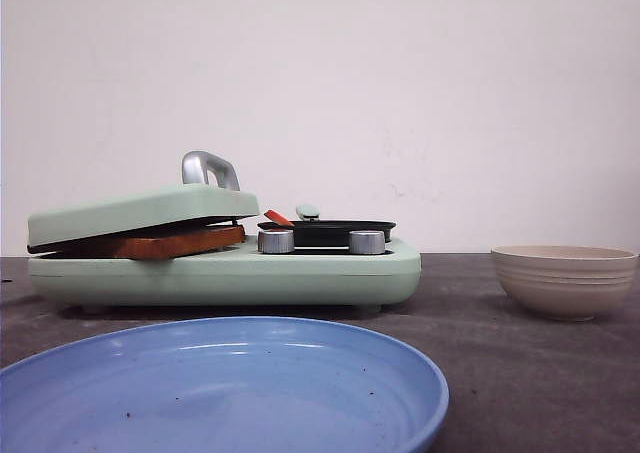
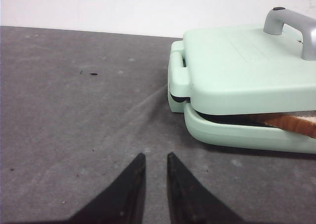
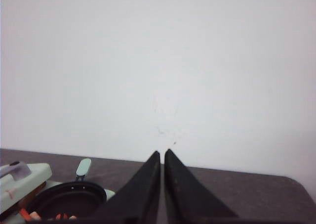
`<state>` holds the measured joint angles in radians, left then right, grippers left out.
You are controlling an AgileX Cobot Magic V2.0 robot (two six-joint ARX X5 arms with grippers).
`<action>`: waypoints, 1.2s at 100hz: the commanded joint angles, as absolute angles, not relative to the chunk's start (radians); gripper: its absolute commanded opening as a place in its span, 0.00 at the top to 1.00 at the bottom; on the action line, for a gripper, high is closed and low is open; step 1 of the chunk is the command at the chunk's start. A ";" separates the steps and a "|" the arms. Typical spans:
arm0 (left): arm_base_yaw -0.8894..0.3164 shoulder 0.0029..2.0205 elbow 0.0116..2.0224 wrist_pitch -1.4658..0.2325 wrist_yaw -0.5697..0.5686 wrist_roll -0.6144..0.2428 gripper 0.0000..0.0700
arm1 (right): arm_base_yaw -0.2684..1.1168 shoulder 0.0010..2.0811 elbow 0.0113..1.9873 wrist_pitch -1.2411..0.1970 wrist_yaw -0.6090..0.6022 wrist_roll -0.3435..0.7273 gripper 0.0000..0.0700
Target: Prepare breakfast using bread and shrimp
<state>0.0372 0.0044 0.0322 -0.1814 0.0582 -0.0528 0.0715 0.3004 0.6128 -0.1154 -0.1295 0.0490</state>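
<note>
A: On the tabletop [image 1: 520, 373], left side: mint breakfast maker [image 1: 225, 273], lid [image 1: 140, 213] down over the bread [image 1: 170, 241]. Crust edge shows in the gap, so the lid sits tilted, not flush. Prob pressing the slices to toast.

B: Shrimp?

A: Red-orange sliver [image 1: 277, 217] at the rim of the small black pan [image 1: 330, 231] on the maker's right half. Right wrist cam shows a few orange bits in the pan [image 3: 66, 201] too. Cooking spot, beside the bread bay, not in it.

B: Claws?

A: Left claw [image 2: 155, 167] low over bare tabletop, near the maker's lid-side end, not touching. Fingers nearly together, thin gap, nothing between. Right claw [image 3: 162, 157] up high, aimed at the wall, fingers nearly together, empty. Both look parked, clear of the hot parts.

B: Plating?

A: Blue plate [image 1: 220, 393] nearest the cam, empty, likely the landing spot. Beige bowl [image 1: 565, 281] well apart on the right; can't see inside.

B: Next?

A: My guess: lift the lid by its grey handle [image 1: 208, 168], pull the bread out. Risk: lid drops back.
</note>
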 commanded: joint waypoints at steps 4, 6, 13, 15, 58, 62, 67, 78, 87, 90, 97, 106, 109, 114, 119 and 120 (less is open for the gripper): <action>0.038 0.003 0.014 -0.186 0.059 -0.061 1.00 | 0.070 0.288 0.622 -0.113 -0.130 0.044 0.99; 0.038 0.003 0.014 -0.186 0.059 -0.061 1.00 | 0.068 0.285 0.621 -0.113 -0.130 0.045 0.99; 0.038 0.003 0.014 -0.186 0.059 -0.061 1.00 | 0.060 0.283 0.617 -0.114 -0.130 0.045 0.99; 0.038 0.003 0.014 -0.186 0.059 -0.061 1.00 | 0.056 0.283 0.615 -0.116 -0.127 0.044 0.99; 0.038 0.003 0.014 -0.186 0.059 -0.061 1.00 | -0.062 0.242 0.271 -0.097 -0.032 0.045 0.99; 0.038 0.003 0.014 -0.186 0.059 -0.061 1.00 | -0.066 0.226 0.239 -0.097 -0.031 0.045 0.99; 0.038 0.003 0.014 -0.186 0.059 -0.061 1.00 | -0.071 0.207 0.206 -0.097 -0.027 0.045 0.99; 0.038 0.003 0.014 -0.186 0.059 -0.061 1.00 | -0.086 0.168 0.141 -0.097 -0.018 0.037 0.99; 0.038 0.003 0.014 -0.186 0.059 -0.061 1.00 | -0.099 0.138 0.099 -0.097 -0.018 0.033 0.99; 0.038 0.003 0.014 -0.186 0.059 -0.061 1.00 | -0.103 0.127 0.084 -0.097 -0.019 0.033 0.99; 0.038 0.003 0.014 -0.186 0.059 -0.061 1.00 | -0.113 0.102 0.051 -0.097 -0.019 0.033 0.99; 0.038 0.003 0.014 -0.186 0.059 -0.061 1.00 | -0.128 0.067 0.011 -0.103 -0.021 0.034 0.99; 0.038 0.003 0.014 -0.186 0.059 -0.061 1.00 | -0.132 0.055 0.012 -0.133 -0.026 0.031 0.99; 0.038 0.003 0.014 -0.186 0.059 -0.061 1.00 | -0.136 0.040 0.012 -0.167 -0.027 0.021 0.99; 0.038 0.003 0.014 -0.186 0.059 -0.061 1.00 | -0.136 0.030 0.012 -0.181 -0.025 0.014 0.99; 0.038 0.003 0.014 -0.186 0.059 -0.061 1.00 | -0.136 0.028 0.012 -0.181 -0.025 0.012 0.99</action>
<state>0.0372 0.0044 0.0322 -0.1814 0.0582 -0.0547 -0.1326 0.0391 0.0143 -0.1715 -0.0257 0.0330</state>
